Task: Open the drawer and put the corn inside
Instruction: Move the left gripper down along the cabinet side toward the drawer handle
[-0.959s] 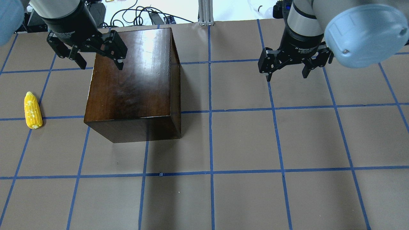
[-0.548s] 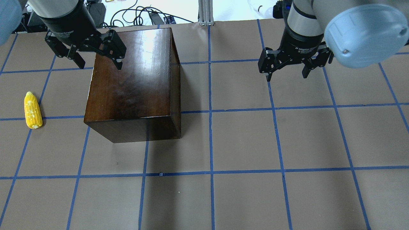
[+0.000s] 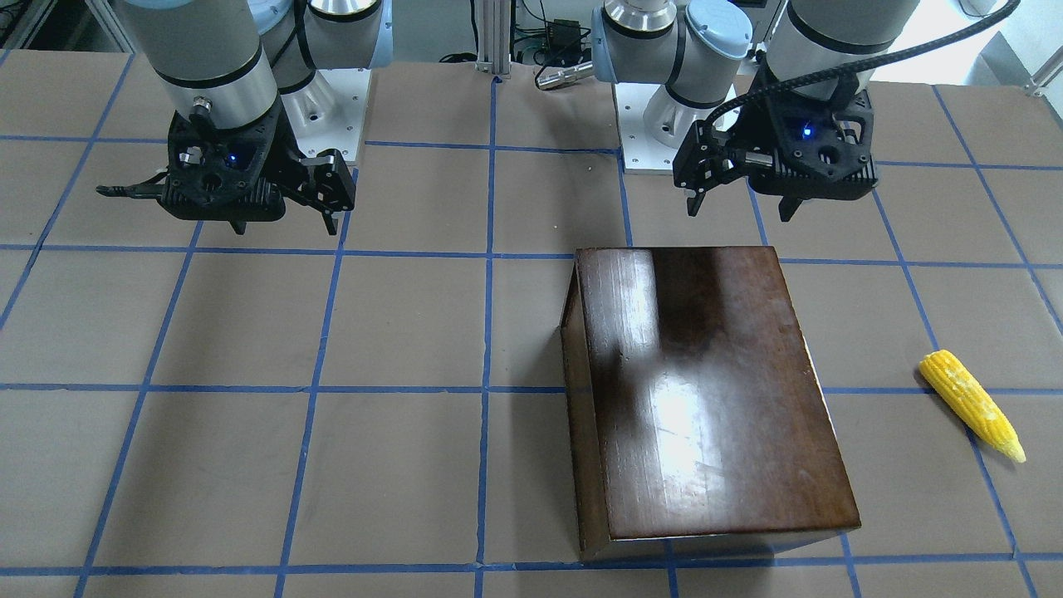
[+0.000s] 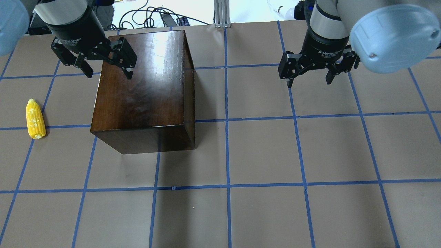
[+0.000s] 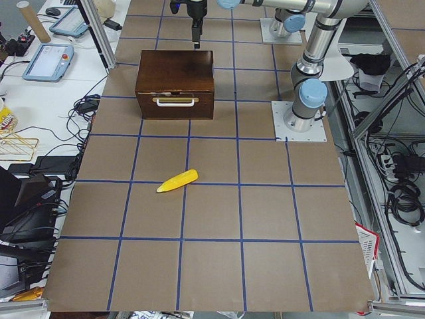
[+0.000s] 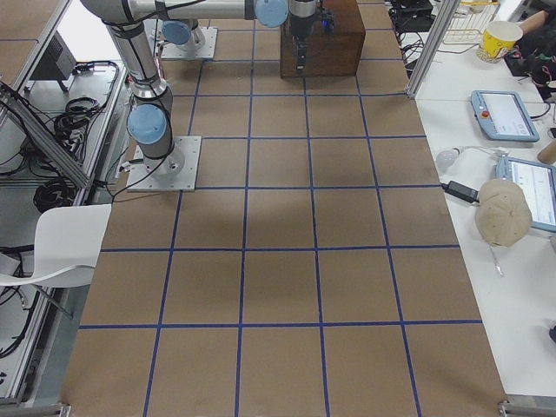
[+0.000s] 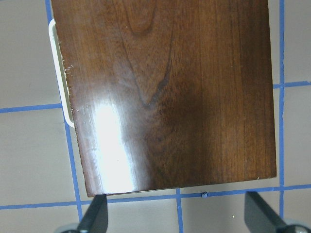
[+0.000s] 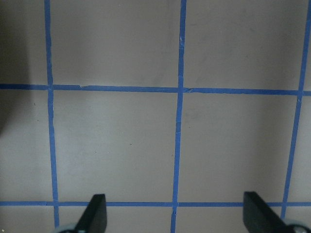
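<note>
Corn point(image 4: 35, 119) one; box point(image 4: 141, 82) one; left pincer point(image 4: 109, 75), right pincer point(image 4: 309, 82) both agape.

The right gripper point(image 6: 300, 62) hangs pointing down at the table, its jaws seen edge-on, so their gap cannot be judged. Just beyond the jaws stands the dark wooden box point(image 6: 339, 48), and under them is the brown table point(image 6: 278, 217) with its blue tape lines. Well off to one side of the jaws, a tablet point(image 6: 502, 115) and a beige cap point(image 6: 502, 215) lie on a white bench point(image 6: 473, 156).

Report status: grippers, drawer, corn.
Left gripper open, at box's robot-side edge. Right gripper open, empty, over bare table. Drawer shut; corn on table, apart from box. Handle unobstructed.
</note>
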`<state>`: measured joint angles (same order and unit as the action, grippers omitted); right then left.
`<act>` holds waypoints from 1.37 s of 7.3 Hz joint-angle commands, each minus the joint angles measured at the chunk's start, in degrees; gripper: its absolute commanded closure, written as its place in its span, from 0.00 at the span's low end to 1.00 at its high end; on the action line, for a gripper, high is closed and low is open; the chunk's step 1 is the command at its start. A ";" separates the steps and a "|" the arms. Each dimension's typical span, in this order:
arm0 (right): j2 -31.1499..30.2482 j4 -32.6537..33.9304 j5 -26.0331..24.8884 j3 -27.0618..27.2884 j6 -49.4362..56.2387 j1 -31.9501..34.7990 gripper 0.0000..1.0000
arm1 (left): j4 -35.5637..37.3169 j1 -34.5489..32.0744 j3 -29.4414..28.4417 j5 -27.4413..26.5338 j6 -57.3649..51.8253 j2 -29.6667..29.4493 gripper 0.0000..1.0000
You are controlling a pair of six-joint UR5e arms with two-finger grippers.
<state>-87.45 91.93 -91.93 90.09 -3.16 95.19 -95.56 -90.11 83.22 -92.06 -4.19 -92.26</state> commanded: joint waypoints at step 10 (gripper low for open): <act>0.00 0.00 0.00 0.00 0.00 0.00 0.00 | 2.13 11.95 -0.87 0.38 -11.16 -1.34 0.00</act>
<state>-87.45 91.94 -91.93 90.09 -3.16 95.19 -93.64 -81.71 82.54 -91.98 -12.29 -92.74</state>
